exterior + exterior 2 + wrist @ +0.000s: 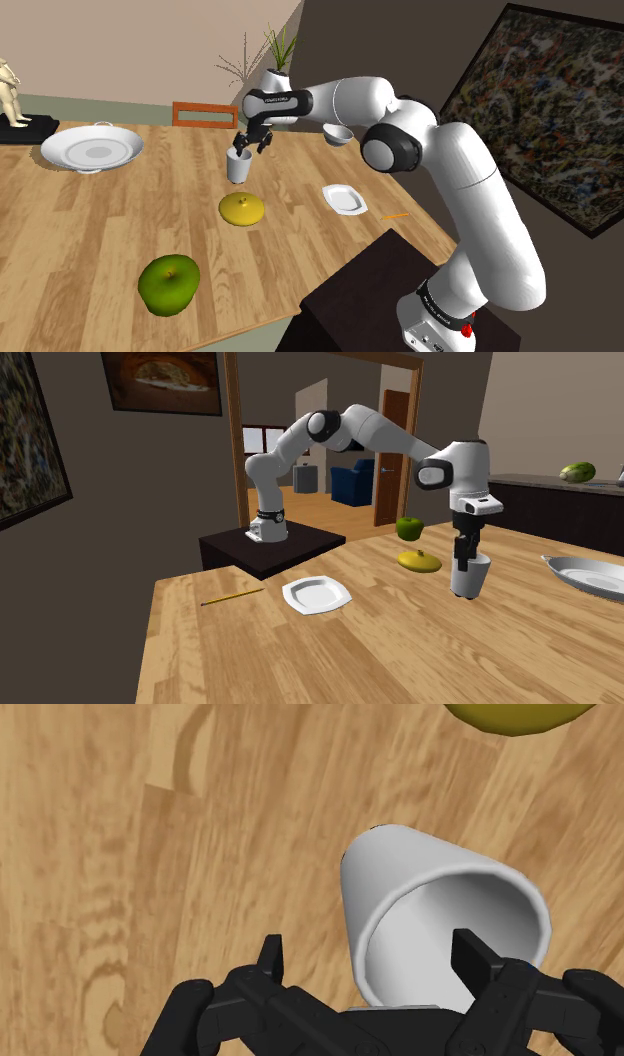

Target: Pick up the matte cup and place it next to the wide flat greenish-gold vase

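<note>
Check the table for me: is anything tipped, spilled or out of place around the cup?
Nothing stands out. The cup stands upright on the table, the open gripper straddling its rim, one finger inside and one outside. The yellow vase nearby sits flat.

My shoulder camera sits beside and a little behind my stand (370,290), high up, looking down over the table (90,240). The stand shows at its five o'clock and my arm reaches toward eleven. The second camera stands across the table, lower and farther off, facing back at me, with my stand toward its nine o'clock. Both share the cup (238,166), vase (241,208), plate (344,198) and apple (168,284). My wrist camera looks down along my gripper (368,949), very near the cup.
</note>
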`<action>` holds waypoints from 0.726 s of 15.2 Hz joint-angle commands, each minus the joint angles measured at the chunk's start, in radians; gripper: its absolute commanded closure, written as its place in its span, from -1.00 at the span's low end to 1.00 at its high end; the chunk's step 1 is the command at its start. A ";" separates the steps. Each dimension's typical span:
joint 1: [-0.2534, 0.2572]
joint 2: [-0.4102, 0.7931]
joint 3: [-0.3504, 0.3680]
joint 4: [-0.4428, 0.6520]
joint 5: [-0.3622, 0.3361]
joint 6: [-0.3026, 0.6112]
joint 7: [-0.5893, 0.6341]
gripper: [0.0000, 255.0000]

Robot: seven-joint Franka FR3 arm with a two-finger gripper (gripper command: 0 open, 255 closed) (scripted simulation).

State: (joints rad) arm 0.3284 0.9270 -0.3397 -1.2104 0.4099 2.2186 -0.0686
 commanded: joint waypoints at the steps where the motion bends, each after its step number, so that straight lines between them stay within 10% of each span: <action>1: 0.006 -0.037 -0.008 -0.015 -0.007 -0.022 0.002 -1.00; 11: 0.012 -0.080 -0.018 -0.031 -0.017 -0.049 0.005 -1.00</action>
